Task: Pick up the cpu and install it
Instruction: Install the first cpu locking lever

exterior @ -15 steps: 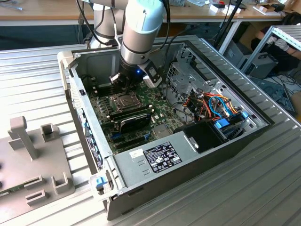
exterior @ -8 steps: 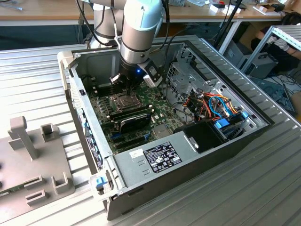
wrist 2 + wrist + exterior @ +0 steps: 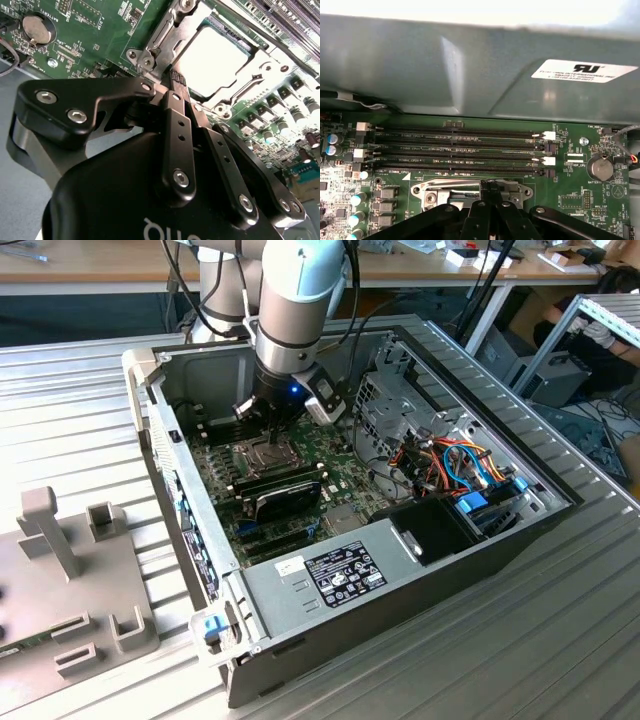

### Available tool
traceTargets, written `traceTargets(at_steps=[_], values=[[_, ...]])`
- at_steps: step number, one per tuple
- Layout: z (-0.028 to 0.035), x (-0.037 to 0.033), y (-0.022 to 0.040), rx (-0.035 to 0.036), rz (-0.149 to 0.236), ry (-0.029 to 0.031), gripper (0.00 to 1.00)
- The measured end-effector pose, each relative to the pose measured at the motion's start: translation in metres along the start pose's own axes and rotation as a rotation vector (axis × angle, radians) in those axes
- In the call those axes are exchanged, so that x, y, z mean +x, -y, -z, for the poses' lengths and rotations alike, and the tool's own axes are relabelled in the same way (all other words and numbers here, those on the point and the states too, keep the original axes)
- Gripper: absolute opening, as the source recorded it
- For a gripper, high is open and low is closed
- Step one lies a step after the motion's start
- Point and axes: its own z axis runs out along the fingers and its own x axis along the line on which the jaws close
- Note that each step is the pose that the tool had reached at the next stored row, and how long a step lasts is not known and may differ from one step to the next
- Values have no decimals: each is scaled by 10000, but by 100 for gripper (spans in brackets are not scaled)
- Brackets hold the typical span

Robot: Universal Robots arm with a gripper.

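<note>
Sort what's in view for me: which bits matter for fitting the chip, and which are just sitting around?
Job:
chip, lying in the socket
metal socket frame
tool, right over the frame's edge

Lying about:
coin battery
memory slots
grey holder block outside the case

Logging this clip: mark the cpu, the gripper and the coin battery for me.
cpu (image 3: pixel 212 62): second wrist view, middle of its flat pale metal top, in the socket.
gripper (image 3: pixel 176 80): second wrist view, at its fingertips by the socket frame.
coin battery (image 3: pixel 600 168): first wrist view, centre of its round face.

Silver arm (image 3: pixel 300 300), blue caps; black claw (image 3: pixel 176 82), hex screws.
</note>
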Motion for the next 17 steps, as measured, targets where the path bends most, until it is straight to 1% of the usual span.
traceTargets(at_steps=[2,6,13,14,17], values=[[17,-2,-6,-12,0,6,11],[90,-7,-15,-2,0,2,11],[102,-7,-16,3,0,-2,11],[123,-8,-19,4,0,-4,11],[222,-16,-35,-1,0,1,11]])
